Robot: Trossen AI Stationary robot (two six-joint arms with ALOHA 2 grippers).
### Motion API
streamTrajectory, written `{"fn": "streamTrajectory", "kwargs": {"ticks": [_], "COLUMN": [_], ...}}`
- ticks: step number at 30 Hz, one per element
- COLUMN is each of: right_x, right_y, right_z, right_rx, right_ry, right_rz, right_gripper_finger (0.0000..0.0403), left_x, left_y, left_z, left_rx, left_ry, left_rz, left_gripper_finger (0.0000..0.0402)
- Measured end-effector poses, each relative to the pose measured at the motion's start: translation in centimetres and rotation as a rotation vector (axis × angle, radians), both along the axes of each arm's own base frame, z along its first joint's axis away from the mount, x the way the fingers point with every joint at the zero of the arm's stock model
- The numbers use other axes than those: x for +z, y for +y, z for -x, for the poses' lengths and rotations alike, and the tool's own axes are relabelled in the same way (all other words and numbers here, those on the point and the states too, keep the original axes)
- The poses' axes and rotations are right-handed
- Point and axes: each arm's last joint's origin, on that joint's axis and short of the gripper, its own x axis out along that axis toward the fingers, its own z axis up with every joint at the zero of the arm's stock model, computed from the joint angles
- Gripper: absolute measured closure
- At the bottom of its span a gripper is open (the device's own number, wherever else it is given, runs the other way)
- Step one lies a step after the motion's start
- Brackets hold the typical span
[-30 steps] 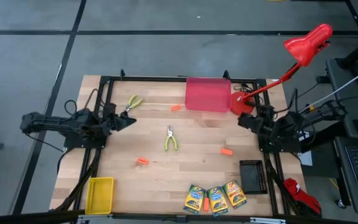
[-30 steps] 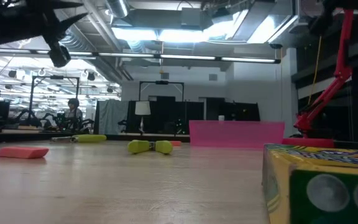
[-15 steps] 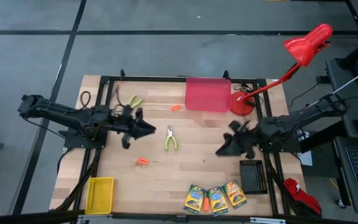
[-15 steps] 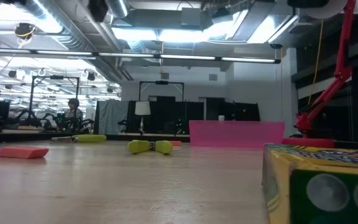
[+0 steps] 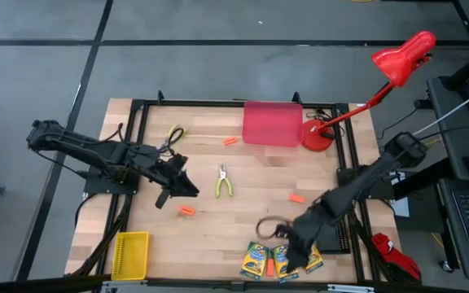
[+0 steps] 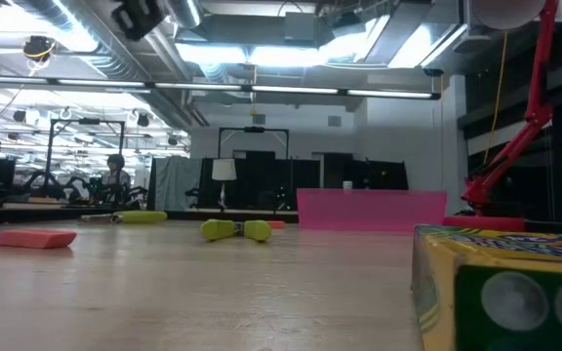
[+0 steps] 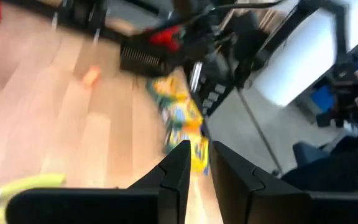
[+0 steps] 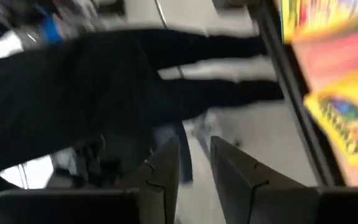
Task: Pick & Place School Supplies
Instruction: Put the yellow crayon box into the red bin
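The right gripper (image 5: 290, 259), fingers narrowly apart and empty, hangs over three crayon boxes (image 5: 282, 259) at the table's (image 5: 243, 220) near edge. The left gripper (image 5: 187, 189), likewise narrow and apparently empty, hovers near one of four orange sticks (image 5: 186, 212). Two pliers (image 5: 223, 182) lie beyond.

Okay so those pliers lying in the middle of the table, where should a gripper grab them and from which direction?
Come straight down from above. The pliers lie flat on the wood, metal nose toward the red bin, the two yellow-green handles splayed the other way. Probably best to close across both handles just behind the pivot, fingers set crosswise to the tool, where it is narrowest.
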Motion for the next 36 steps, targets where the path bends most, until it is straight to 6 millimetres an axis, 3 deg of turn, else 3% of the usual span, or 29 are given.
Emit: {"fn": "streamTrajectory", "kwargs": {"ticks": [5,11,16,21,24,28,36], "right_x": [-1.4,0.9,3.7,7.0,7.6,7.7,4.2], "right_y": [1.7,2.3,0.5,-0.7,-0.6,-0.2,0.5], "right_z": [-3.0,-7.4,-8.4,-8.2,-8.3,-9.2,-11.1], "right_rx": [0.043,0.07,0.15,0.196,0.181,0.101,-0.021], "right_ry": [0.085,-0.044,-0.078,-0.252,-0.35,-0.383,-0.16], "right_rz": [-0.021,0.059,0.365,0.789,0.928,0.873,0.703], "right_gripper_finger": [0.0309,0.0309,0.0309,0.0309,0.0309,0.0309,0.0309], "left_x": [-0.4,-0.3,-0.3,-0.3,-0.4,-0.8,-1.5], "left_y": [-0.9,-2.3,-3.4,-4.1,-4.4,-4.5,-4.8], "left_z": [1.2,1.8,2.3,2.8,3.0,3.4,4.0], "left_rx": [-0.052,-0.069,0.044,0.151,0.159,0.169,0.232], "left_ry": [0.065,0.062,0.047,0.037,0.046,0.101,0.15], "left_rz": [-0.02,-0.031,-0.061,-0.052,-0.054,-0.031,-0.061], "left_gripper_finger": [0.0345,0.0345,0.0345,0.0345,0.0345,0.0345,0.0345]}}
